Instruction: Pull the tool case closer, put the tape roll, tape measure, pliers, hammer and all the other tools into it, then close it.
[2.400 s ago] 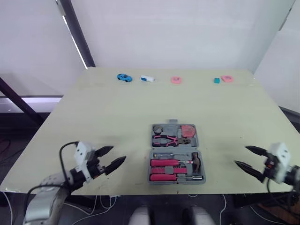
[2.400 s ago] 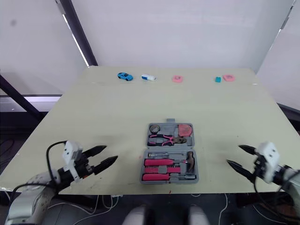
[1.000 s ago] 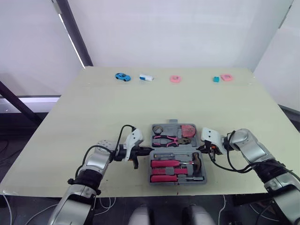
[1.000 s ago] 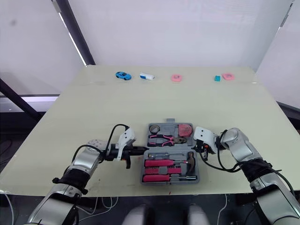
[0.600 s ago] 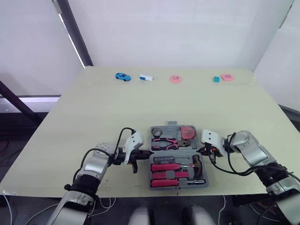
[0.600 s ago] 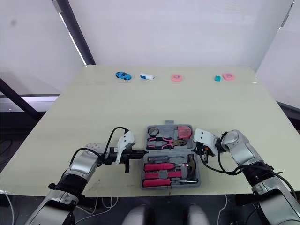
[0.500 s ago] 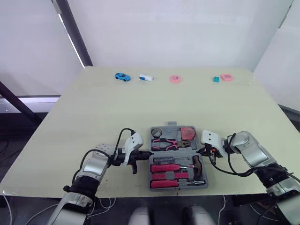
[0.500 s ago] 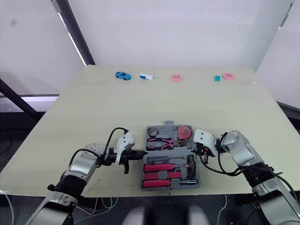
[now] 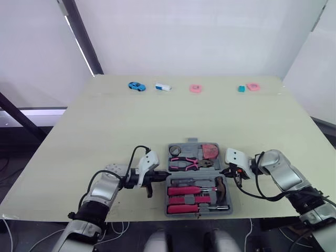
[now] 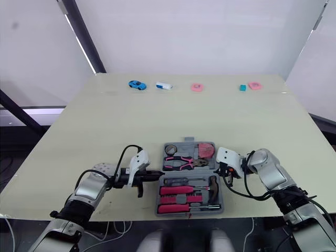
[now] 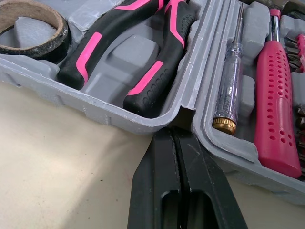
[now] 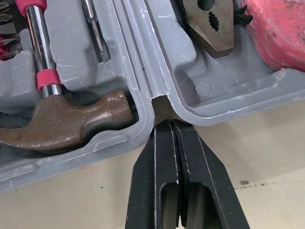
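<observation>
The grey tool case (image 9: 192,141) lies open near the table's front edge. Its far half holds the tape roll (image 9: 175,150), the pink-and-black pliers (image 9: 190,164) and the red tape measure (image 9: 210,151). The near half holds a pink-handled driver, a clear-handled screwdriver and the hammer (image 9: 219,184). My left gripper (image 9: 164,176) is shut, its tips (image 11: 174,130) pressed into the hinge notch on the case's left side. My right gripper (image 9: 224,170) is shut too, its tips (image 12: 166,123) in the hinge notch on the right side, beside the hammer head (image 12: 66,121).
Along the table's far edge sit a blue toy car (image 9: 136,85), a white-and-blue piece (image 9: 163,87), a pink piece (image 9: 195,88), a teal block (image 9: 241,88) and another pink piece (image 9: 253,86). The table's front edge runs just below the case.
Both grippers came in from the table's sides, shut from open, and set their tips at the hinge notches. Over the last second the case has slid toward the front edge with them.
</observation>
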Robot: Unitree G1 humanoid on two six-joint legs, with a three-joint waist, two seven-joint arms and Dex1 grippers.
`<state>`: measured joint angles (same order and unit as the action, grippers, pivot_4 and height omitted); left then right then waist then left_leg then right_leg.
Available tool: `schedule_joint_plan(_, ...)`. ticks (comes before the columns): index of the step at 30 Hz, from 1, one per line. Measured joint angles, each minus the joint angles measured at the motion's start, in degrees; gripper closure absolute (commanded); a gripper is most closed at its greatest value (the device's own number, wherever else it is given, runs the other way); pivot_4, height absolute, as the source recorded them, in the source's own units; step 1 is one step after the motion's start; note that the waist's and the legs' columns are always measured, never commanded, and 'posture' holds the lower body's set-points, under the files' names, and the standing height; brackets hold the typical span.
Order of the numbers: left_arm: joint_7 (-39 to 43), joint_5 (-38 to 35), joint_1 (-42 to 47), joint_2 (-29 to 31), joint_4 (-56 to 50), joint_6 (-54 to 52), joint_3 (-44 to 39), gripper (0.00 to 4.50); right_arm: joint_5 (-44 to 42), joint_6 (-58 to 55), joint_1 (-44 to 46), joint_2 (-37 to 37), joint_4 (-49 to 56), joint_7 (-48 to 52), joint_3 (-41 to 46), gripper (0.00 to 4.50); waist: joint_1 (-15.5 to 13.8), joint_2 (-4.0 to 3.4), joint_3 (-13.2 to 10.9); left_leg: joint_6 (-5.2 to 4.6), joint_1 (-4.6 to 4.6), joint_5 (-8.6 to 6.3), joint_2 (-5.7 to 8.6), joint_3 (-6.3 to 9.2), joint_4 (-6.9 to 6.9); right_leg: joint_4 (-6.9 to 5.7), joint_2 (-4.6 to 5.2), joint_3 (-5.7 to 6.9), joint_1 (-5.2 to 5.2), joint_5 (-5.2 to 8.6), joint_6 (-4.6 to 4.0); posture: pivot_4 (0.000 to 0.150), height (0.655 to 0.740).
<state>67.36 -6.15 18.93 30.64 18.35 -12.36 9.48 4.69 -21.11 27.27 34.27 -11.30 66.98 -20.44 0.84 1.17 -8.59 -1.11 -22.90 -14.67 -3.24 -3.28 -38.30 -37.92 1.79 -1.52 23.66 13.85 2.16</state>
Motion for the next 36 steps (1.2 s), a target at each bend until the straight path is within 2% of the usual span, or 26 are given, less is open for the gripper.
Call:
schedule_joint_plan(15, -0.7, -0.8, -2.0, 1.3, -2.0, 0.0, 0.0, 4.5, -0.2, -1.4, -0.8, -0.6, 1.4, 0.0, 0.0, 4.48, 0.0, 0.0, 0.0, 0.0, 0.04, 0.0, -0.03, 0.01, 0.01, -0.02, -0.03, 0.0, 0.0, 0.02, -0.03, 0.15, 0.74)
schedule_joint_plan(36, -1.0, -0.8, -0.6, 1.2, 1.0, 2.0, 0.1, 4.5, -0.2, -2.1, -1.1, -0.8, 1.9, -0.2, 0.0, 4.48, 0.0, -0.01, 0.0, 0.0, 0.09, 0.0, -0.03, 0.02, 0.0, -0.07, -0.04, 0.0, -0.01, 0.03, -0.07, 0.15, 0.74)
